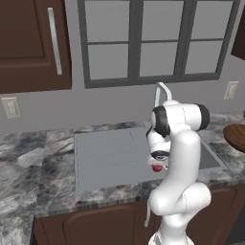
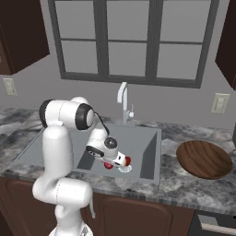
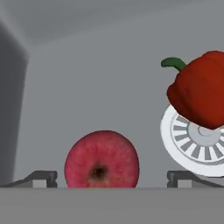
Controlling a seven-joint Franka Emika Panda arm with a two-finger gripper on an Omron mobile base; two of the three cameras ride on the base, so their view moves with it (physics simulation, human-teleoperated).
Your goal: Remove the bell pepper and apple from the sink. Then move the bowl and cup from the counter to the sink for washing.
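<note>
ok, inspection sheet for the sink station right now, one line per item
Surface: counter, dark marbled stone.
Job's things: apple and bell pepper both in the sink, pepper over the drain; bowl on the counter right of the sink.
Clutter: nothing seen.
Grippers: gripper open, low in the basin, apple between its fingertips, not gripped.
Cables: nothing seen.
Surroundings: faucet, window, wall outlets, dark cabinets.

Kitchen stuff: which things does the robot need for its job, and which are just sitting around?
Needed: apple, bell pepper, sink, bowl, counter, open gripper.
Just there: faucet, drain, window, wall outlets.
</note>
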